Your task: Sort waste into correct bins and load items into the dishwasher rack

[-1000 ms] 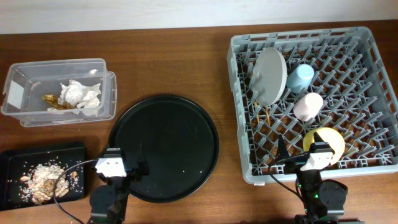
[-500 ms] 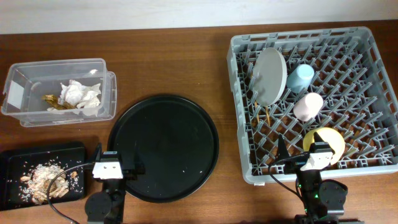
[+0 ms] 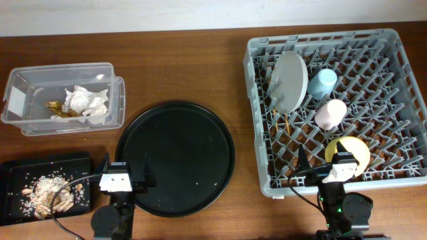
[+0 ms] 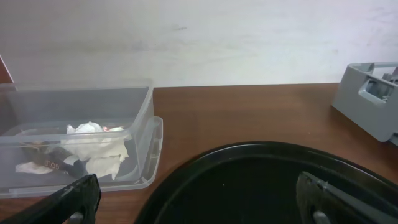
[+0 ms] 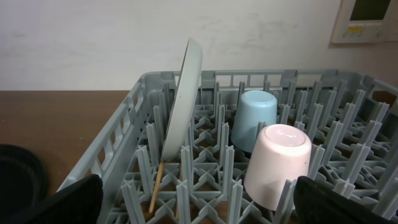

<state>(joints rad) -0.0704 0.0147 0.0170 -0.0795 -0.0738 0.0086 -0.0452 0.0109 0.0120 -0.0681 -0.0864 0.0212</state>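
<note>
Both grippers hang at the table's near edge with fingers spread wide, holding nothing. The left gripper [image 4: 199,202] is over the round black tray [image 3: 177,157], the right gripper [image 5: 205,202] at the dishwasher rack [image 3: 393,40]. In the rack the plate [image 3: 289,81] stands on edge with the chopsticks [image 3: 285,123] below it. The light-blue cup [image 3: 321,83] and pink cup [image 3: 331,113] sit bottom up, and the yellow bowl [image 3: 348,155] is nearest. The tissues [image 3: 85,102] lie in the clear box [image 3: 40,70] — the crumbs [image 3: 48,193] in the shallow black tray [image 3: 13,167].

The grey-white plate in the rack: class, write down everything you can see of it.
The plate is round, plain grey-white, smooth and thin-rimmed. It stands on edge, tilted slightly, slotted into the grey rack near its left rear. Wooden chopsticks lean by its lower edge, and the light-blue cup sits on its right.
</note>
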